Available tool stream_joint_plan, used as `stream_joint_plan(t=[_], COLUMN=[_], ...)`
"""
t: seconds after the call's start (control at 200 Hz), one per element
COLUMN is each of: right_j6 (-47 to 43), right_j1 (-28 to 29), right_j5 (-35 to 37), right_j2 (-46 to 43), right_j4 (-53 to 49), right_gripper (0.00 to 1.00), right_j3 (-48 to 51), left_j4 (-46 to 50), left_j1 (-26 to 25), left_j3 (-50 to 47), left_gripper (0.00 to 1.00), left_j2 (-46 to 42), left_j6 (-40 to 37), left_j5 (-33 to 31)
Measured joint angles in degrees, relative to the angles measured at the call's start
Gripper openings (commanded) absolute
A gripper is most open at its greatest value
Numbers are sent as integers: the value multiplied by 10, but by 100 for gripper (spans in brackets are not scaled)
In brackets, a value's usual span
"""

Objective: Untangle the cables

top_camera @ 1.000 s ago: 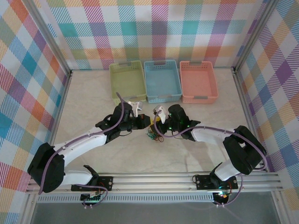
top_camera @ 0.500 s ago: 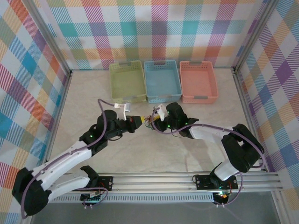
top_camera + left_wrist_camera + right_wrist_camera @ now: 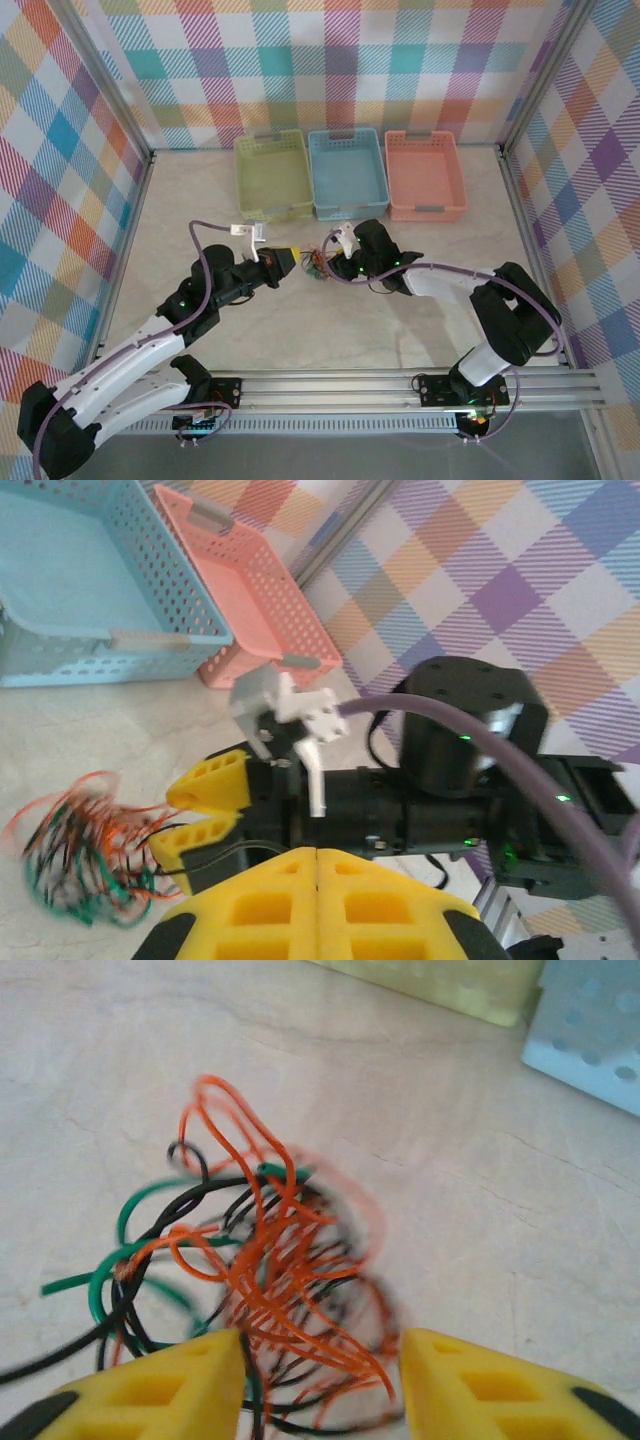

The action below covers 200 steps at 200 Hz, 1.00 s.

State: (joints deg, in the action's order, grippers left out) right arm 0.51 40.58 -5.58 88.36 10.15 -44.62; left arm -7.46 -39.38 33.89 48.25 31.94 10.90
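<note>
Plaid walls, pale bench (image 3: 200, 200). Top: cables (image 3: 316, 268) tangled mid-bench between left gripper (image 3: 292, 257) and right gripper (image 3: 327, 266). Left wrist: left gripper closed, near the cables. Right wrist: right gripper parted, straddling orange strands.

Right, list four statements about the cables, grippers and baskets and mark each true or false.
1. The cables lie tangled on the table, outside every basket. True.
2. The left gripper is wide open. False: its fingers are pressed together.
3. The right gripper has its jaws apart around the tangle. True.
4. The blue basket ends the row on the right. False: it stands between the green basket and the pink basket.
</note>
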Motion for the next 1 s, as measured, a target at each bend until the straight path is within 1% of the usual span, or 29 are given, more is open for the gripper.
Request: stream_joint_plan(t=[0.155,0.23,0.46,0.545,0.635,0.71,0.74,0.785,0.825,0.935,1.0], right_j6=[-11,-28,-105,-126,-137,-139,-139,-139,-138,-135,-136], right_j1=[3,9,42,50,55,56,56,56,56,56,56], right_j5=[-51,-77,-152,-167,-170,-165,-161,-155,-148,-139,-139], right_j2=[-70,-92,-96,-96,-93,-88,-85,-82,-79,-71,-70], right_j4=[75,125,233,252,267,280,284,287,289,294,292], right_gripper=[58,58,62,62,61,56,52,42,37,36,36], right_j3=[73,103,145,151,151,151,151,151,151,149,143], left_j4=[0,0,-7,-12,-20,-23,-24,-24,-25,-29,-26], left_j1=[0,0,-3,-6,-11,-19,-22,-27,-30,-36,-38], left_j3=[0,0,13,15,17,19,20,20,21,30,37], left_gripper=[0,0,0,0,0,0,0,0,0,0,0], left_j2=[28,30,48,56,67,76,78,79,80,81,83], left_j6=[0,0,1,1,1,1,1,0,0,-1,-1], left_j5=[2,5,43,57,74,85,89,94,99,116,114])
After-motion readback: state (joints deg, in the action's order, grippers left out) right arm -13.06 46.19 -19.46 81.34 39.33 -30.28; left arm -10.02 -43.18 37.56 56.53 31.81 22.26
